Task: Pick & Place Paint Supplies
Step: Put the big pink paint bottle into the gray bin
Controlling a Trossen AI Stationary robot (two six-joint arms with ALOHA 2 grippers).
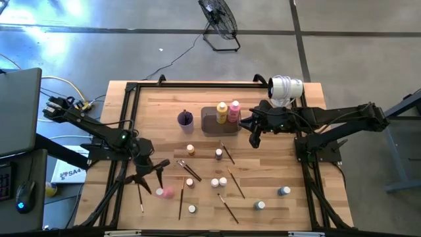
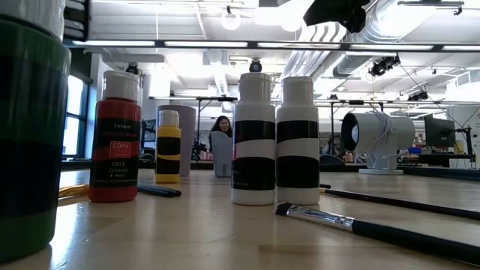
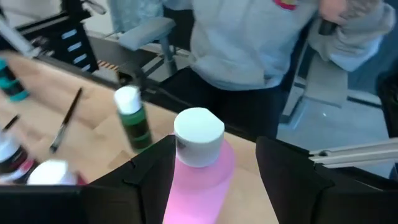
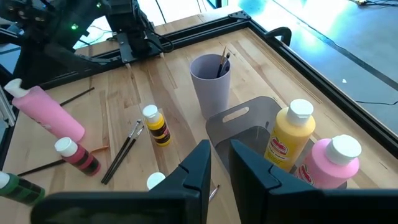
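Note:
A tall pink bottle (image 1: 167, 191) with a white cap (image 3: 199, 129) stands near the table's front left. My left gripper (image 1: 150, 178) is open at it, one finger (image 3: 155, 171) on each side of the bottle's upper part; no touch shows. My right gripper (image 1: 254, 139) hovers shut above the table, just right of the dark grey tray (image 1: 209, 125). In the tray stand a yellow bottle (image 4: 291, 140) and a second pink bottle (image 4: 333, 162). The purple cup (image 4: 210, 84) left of the tray holds a brush.
Several small white-capped bottles (image 1: 214, 182) and thin brushes (image 1: 235, 182) lie scattered over the table's middle and front. A green bottle (image 3: 134, 118) stands close to the pink one. A person (image 3: 249, 50) is beyond the near edge. A white cylinder (image 1: 286, 87) sits at the back right.

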